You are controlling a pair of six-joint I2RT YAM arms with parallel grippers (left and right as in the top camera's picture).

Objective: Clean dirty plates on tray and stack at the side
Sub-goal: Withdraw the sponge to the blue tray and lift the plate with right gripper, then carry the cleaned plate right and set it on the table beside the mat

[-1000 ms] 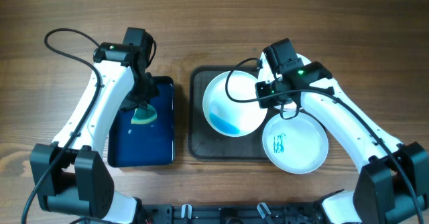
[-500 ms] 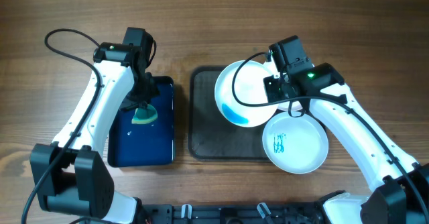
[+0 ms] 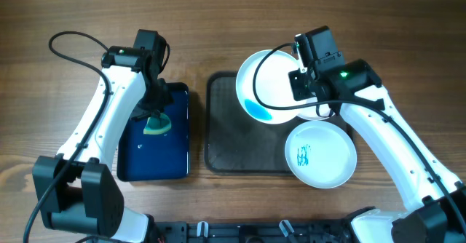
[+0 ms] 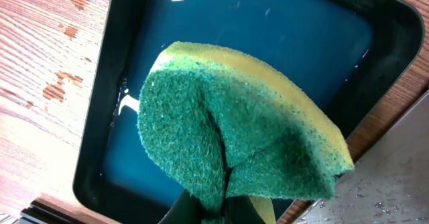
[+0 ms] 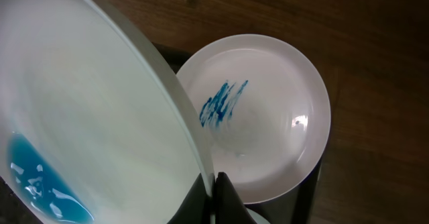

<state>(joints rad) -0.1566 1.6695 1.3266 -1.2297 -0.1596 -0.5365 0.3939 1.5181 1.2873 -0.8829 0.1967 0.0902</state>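
Plate (image 3: 268, 89) (image 5: 80, 117) hangs tilted over the middle of the tray's far edge, right of the table's centre. The right gripper (image 3: 303, 100) (image 5: 214, 196) pinches its right rim. Its hollow faces up and leftward, and blue liquid pools at the low near-left rim. A second plate (image 3: 320, 154) (image 5: 261, 117) with blue streaks lies flat toward the near edge. The left gripper (image 3: 153, 116) (image 4: 214, 214) clamps a sponge (image 3: 155, 125) (image 4: 234, 137) above the blue basin (image 3: 178, 166) (image 4: 100, 117).
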